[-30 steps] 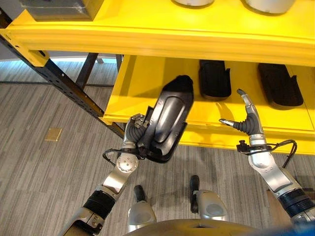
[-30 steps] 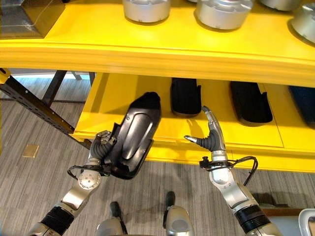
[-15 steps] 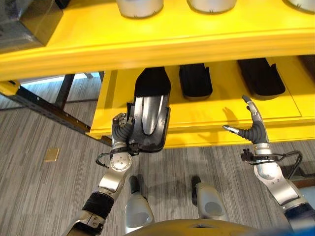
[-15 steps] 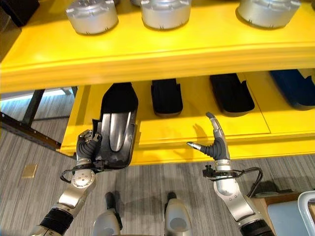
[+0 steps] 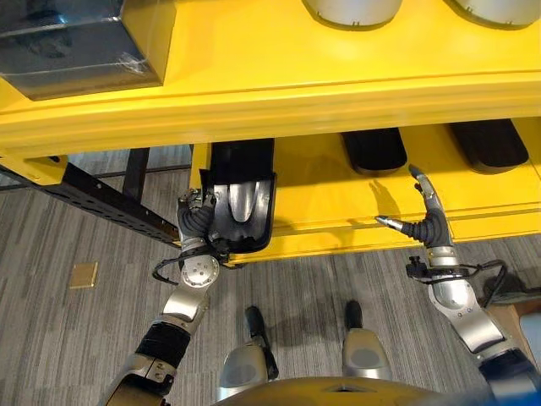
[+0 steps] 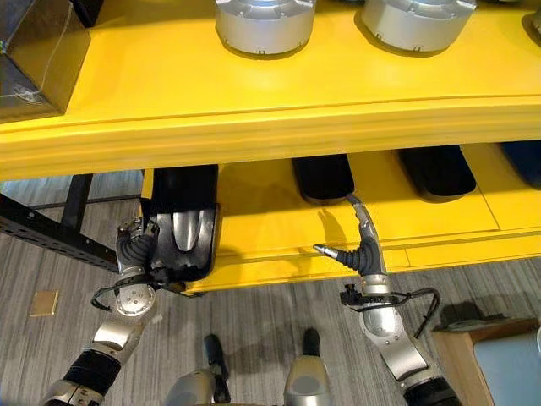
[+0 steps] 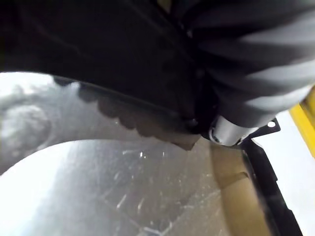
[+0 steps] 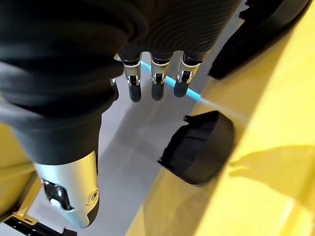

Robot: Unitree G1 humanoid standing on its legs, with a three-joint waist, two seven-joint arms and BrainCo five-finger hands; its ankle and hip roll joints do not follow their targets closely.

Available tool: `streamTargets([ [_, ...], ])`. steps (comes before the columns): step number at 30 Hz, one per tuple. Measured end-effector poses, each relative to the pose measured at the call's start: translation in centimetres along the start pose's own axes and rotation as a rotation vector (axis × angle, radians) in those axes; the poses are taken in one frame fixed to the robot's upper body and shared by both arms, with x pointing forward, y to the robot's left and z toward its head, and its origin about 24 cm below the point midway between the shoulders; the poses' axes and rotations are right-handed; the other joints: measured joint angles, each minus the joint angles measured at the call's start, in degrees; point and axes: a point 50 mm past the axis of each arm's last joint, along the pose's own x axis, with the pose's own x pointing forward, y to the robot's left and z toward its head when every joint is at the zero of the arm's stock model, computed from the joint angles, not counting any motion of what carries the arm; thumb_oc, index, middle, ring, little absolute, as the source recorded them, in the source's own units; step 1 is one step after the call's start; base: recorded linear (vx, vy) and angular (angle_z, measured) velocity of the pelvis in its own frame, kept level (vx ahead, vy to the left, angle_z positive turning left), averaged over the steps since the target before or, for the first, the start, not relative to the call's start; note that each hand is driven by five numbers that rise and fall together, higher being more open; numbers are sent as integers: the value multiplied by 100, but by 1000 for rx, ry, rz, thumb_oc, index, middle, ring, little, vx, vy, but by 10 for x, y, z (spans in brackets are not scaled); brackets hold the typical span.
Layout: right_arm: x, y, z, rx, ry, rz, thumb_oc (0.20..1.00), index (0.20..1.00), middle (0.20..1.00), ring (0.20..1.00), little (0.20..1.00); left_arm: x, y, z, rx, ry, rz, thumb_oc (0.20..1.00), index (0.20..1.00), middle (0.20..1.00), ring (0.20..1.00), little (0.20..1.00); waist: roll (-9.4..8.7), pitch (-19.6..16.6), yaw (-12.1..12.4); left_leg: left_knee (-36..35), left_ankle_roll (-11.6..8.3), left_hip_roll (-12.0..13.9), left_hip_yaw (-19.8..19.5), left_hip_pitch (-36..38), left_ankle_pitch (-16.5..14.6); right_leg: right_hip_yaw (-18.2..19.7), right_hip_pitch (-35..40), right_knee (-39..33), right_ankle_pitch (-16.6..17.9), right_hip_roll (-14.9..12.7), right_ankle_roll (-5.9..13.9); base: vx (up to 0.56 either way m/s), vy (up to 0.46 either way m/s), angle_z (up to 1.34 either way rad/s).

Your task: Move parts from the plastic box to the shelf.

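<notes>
My left hand (image 5: pixel 196 228) is shut on the near edge of a black part (image 5: pixel 241 190) with a shiny grey inner face. The part lies lengthwise at the left end of the lower yellow shelf (image 5: pixel 330 207), its far end under the upper shelf. The left wrist view shows that grey face (image 7: pixel 123 187) from very close. My right hand (image 5: pixel 427 222) hovers open at the shelf's front edge, fingers straight and thumb out, holding nothing. Past its fingers (image 8: pixel 156 81), a black part (image 8: pixel 199 145) rests on the shelf.
One more black part lies further right on the lower shelf, with a blue one (image 6: pixel 528 161) at the far right. Silver cylinders (image 6: pixel 264 21) and a dark box (image 5: pixel 68 42) stand on the upper shelf. A black rack beam (image 5: pixel 101 199) runs left.
My left hand has carried the black part forward and down, from tilted in the air onto the lower shelf's left end. The view has shifted. The right hand stays open by the shelf edge.
</notes>
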Motion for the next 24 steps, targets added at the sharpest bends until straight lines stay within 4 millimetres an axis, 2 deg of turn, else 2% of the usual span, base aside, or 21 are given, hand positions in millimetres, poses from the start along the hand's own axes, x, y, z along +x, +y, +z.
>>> streamTargets([
  [9,24,-1,18,5,-85,-45,1000,1000,1000,1000,1000,14,-15,27,-77,-51,25,200,200,200,200,200,10,696,-20,73,-32,141,5,-340,111,14,-340,-8,161,138,-66,-111,-14,-4],
  [11,33,-2,32,23,-150,-64,1000,1000,1000,1000,1000,20,-20,38,-112,-77,48,200,200,200,200,200,12,913,-16,226,-40,190,2,-535,89,17,-538,190,124,152,-108,-85,-21,-5],
  [19,49,-4,53,38,-240,-69,1000,1000,1000,1000,1000,29,-31,57,-222,-74,102,200,200,200,200,200,-23,1155,-40,493,-47,260,143,-709,-12,129,-989,745,-33,156,-205,-44,11,-11],
  [21,58,-12,62,8,-289,-79,1000,1000,1000,1000,1000,41,-36,77,-285,-110,156,200,200,200,200,200,-33,1244,-66,990,-43,348,135,-1200,-137,269,-1625,1432,-256,158,-276,-63,18,-9],
  [24,59,-16,68,12,-300,-107,1000,1000,1000,1000,1000,45,-36,85,-331,-106,193,200,200,200,200,200,-27,1260,-85,1127,-47,373,128,-1359,-170,320,-1842,1660,-330,159,-294,-45,1,-3],
])
